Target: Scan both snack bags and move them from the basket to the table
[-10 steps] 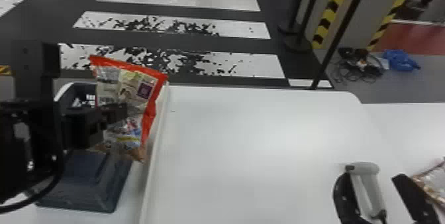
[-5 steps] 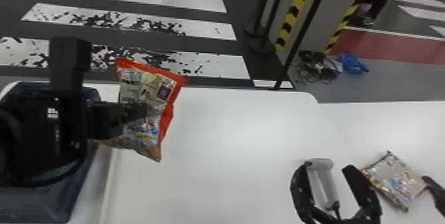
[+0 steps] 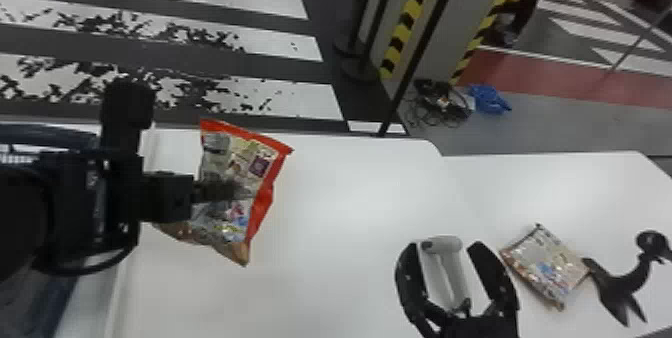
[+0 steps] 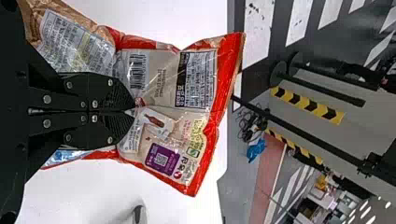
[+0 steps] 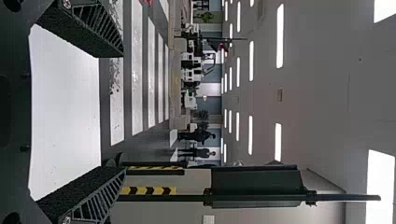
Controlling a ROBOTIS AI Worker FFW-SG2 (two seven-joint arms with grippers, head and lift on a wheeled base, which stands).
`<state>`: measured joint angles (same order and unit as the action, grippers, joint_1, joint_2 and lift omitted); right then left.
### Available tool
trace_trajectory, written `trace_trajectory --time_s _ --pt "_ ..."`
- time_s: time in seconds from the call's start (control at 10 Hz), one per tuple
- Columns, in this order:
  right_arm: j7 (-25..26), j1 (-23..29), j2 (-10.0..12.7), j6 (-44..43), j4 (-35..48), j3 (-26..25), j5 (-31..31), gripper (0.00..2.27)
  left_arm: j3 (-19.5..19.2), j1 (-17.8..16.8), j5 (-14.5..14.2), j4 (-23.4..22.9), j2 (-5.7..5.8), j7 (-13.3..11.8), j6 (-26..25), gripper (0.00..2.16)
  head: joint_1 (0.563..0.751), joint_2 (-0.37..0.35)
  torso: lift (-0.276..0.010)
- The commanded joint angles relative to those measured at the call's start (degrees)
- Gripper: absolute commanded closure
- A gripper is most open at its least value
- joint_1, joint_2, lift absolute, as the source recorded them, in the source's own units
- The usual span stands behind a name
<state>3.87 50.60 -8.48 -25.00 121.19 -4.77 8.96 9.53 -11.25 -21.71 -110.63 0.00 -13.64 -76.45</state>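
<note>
Your left gripper (image 4: 135, 110) pinches one snack bag (image 4: 196, 79) above the table (image 3: 350, 242), probably leaving its code (image 4: 161, 158) exposed for scanning. Your right gripper (image 3: 446, 248) stands wide (presumably for the scanner (image 3: 450, 274)); the other bag (image 3: 545, 264) lies rightward on the table, likely set aside.

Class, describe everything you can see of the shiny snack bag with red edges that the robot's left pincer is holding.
The red-edged, shiny snack bag looks like creased plastic film, with a brownish corner, a barcode, a purple label and other printed panels. It appears closed and filled. Tilted and off the surface, it is held over the smooth white table, pinched around its middle by the black left pincer.
</note>
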Motion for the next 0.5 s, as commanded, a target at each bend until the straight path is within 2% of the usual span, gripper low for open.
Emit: trace_trajectory --time_s 0.0,0.2,0.4 --pt "0.0 -0.7 0.2 0.7 -0.3 0.3 0.0 0.06 2.4 -1.7 2.7 4.2 -0.15 -1.3 0.7 1.83 0.695 -0.350 -0.098" --pt "0.0 -1.9 0.3 1.4 -0.7 0.7 0.1 0.06 8.4 -5.2 6.8 10.4 -0.15 -2.2 1.8 1.83 0.695 -0.350 -0.098" --pt "0.1 -2.4 0.3 1.6 -0.7 1.0 0.4 0.06 12.2 -7.6 8.2 16.6 -0.15 -2.7 6.5 1.82 0.695 -0.350 -0.098"
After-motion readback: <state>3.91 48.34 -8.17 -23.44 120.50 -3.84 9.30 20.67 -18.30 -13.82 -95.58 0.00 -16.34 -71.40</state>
